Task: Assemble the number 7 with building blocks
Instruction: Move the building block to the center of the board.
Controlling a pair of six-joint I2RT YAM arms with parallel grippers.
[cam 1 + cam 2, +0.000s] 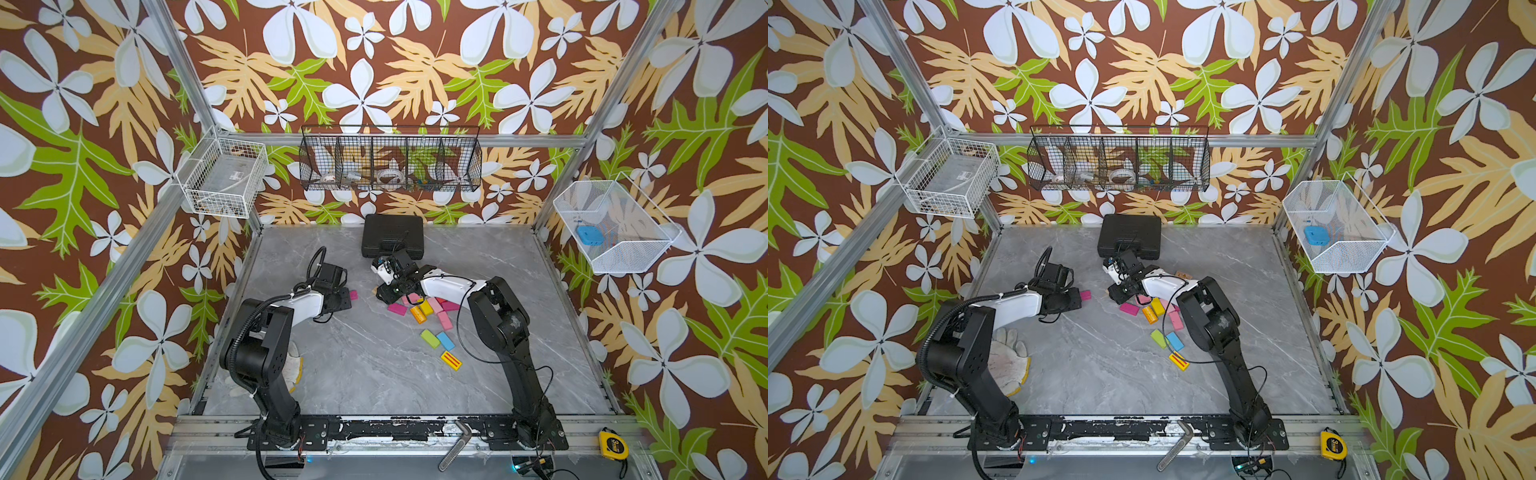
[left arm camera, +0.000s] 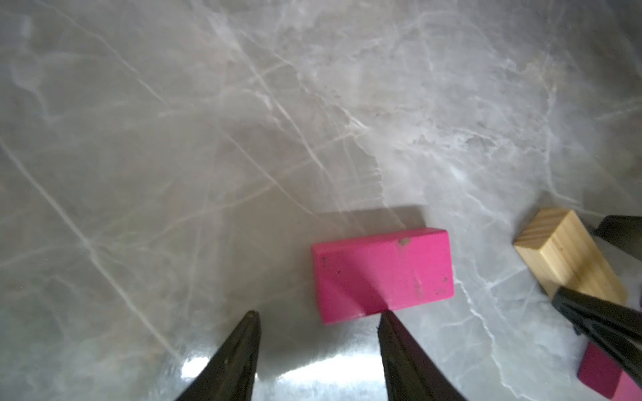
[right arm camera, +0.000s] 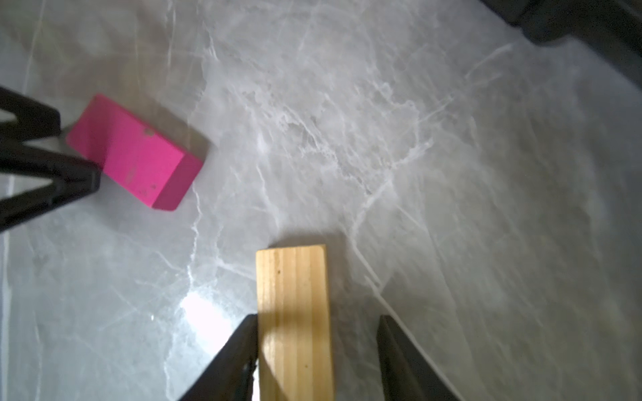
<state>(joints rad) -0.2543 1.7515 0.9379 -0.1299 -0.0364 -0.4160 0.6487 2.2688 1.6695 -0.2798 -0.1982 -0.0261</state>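
My left gripper point(image 2: 318, 314) stood open, one fingertip at the edge of the magenta block point(image 2: 382, 274) lying flat on the table point(image 2: 173, 139). My right gripper point(image 3: 318, 317) straddled the wood block point(image 3: 295, 312), one finger touching, the other clear; other blocks point(image 1: 427, 308) lay beneath its arm.

Robot lab cell: aluminium frame point(image 1: 189, 79), wallpapered walls point(image 1: 374, 62).

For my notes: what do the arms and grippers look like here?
The left arm and right arm match: bulky black joint housings, glossy white forearm shells. A ribbed black conduit runs along the left; a thin black cable loops off the right. The left gripper and right gripper have black fingers tapering to points.
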